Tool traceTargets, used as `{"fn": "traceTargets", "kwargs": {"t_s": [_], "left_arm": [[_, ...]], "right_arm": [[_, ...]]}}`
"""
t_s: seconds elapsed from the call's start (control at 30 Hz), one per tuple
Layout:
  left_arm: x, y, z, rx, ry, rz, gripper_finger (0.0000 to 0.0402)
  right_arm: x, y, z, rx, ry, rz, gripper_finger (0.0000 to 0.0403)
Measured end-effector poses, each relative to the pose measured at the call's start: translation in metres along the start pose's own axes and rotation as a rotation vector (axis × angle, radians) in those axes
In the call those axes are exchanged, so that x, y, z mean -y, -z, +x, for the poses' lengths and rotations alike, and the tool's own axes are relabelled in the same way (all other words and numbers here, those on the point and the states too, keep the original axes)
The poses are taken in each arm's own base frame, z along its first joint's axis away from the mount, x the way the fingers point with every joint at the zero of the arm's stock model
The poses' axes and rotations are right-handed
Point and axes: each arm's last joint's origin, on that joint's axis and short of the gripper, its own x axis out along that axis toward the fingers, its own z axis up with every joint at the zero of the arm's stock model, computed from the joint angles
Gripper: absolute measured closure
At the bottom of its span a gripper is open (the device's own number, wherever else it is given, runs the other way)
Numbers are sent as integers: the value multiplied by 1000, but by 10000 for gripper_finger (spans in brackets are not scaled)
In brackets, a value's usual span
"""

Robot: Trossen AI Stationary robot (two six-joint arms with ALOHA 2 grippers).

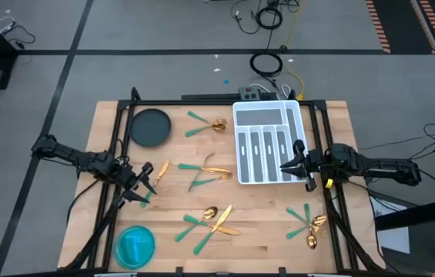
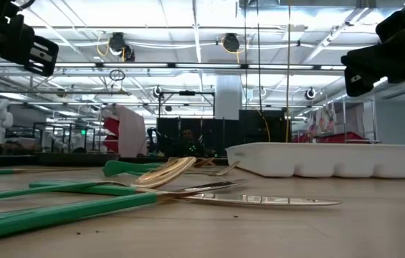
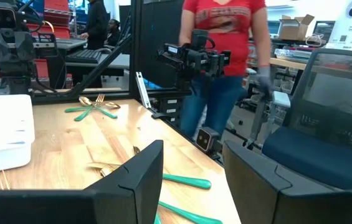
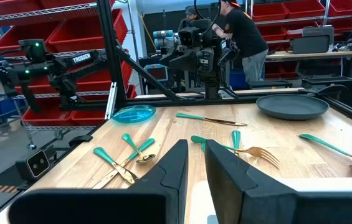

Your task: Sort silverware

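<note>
Left claw open beside knife; plate near.

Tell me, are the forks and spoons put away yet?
Not yet. The tray looks empty, and the silverware lies in clumps on the table. The left gripper is open over a knife, empty. The right gripper hovers by the tray, empty.

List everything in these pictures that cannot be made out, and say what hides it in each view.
- Inside of the white divided plastic tray: the low view shows only its outer wall, so its contents are hidden there.
- Gold fork with teal-green handle: in the left wrist view, the left gripper covers its handle.
- Dark round plate and clear blue round dish: not visible in the low view.
- Crossed silverware pile: the high view leaves the piece types unclear.
</note>
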Motion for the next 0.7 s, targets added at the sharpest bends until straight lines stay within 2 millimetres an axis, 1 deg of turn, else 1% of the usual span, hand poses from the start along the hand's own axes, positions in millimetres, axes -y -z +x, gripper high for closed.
{"fn": "traceTargets", "kwargs": {"t_s": [0.53,0.7], "left_arm": [[0,0,0,0,0,0,229],[0,0,0,0,0,0,229]], "right_arm": [[0,0,0,0,0,3,355],[0,-3,0,38,-7,86,355]]}}
